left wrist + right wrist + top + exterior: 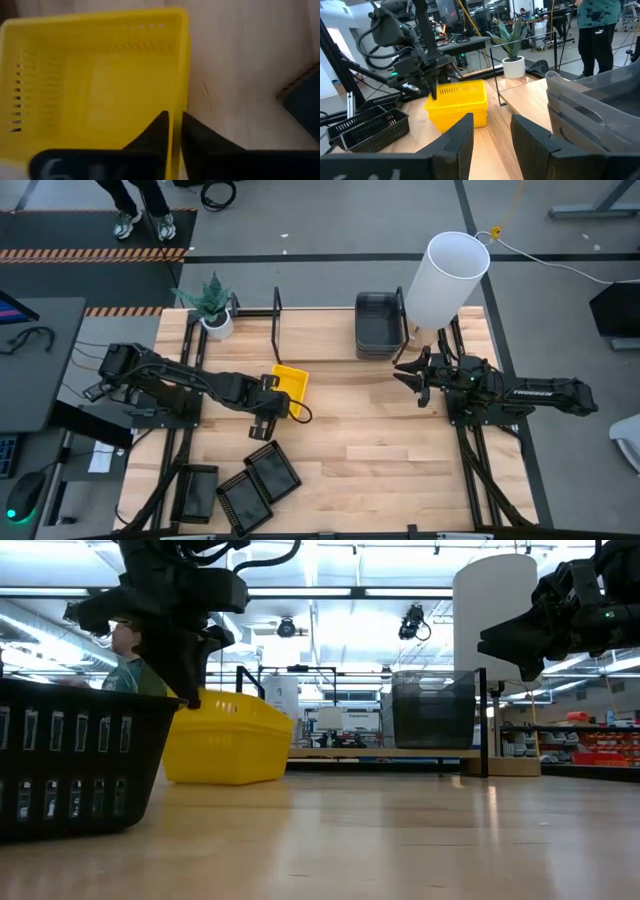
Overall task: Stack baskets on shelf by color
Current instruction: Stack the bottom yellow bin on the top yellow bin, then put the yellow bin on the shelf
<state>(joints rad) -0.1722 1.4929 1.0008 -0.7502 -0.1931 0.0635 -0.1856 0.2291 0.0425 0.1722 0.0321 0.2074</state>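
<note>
A yellow basket (292,383) sits left of the table's middle, and my left gripper (272,398) is shut on its wall. A stack of smoky dark-grey baskets (378,325) rests on the shelf (320,320) at the far edge. Three black perforated baskets (270,472) lie near the near-left corner; one fills the low view's left (70,765). My right gripper (492,135) is open in the air near the grey stack (590,110), touching nothing. My left gripper holds the yellow basket by the top of one side wall (176,107), one finger (159,131) inside the basket and the other (200,140) outside. It comes from above, pointing down. The basket stands upright with its bottom (225,778) on or just above the tabletop.
A tall white cylinder (446,275) stands at the shelf's right end beside the grey stack. A potted plant (213,308) sits at the far left. Bare planks lie in the table's middle (380,440). People stand beyond the table (595,30).
</note>
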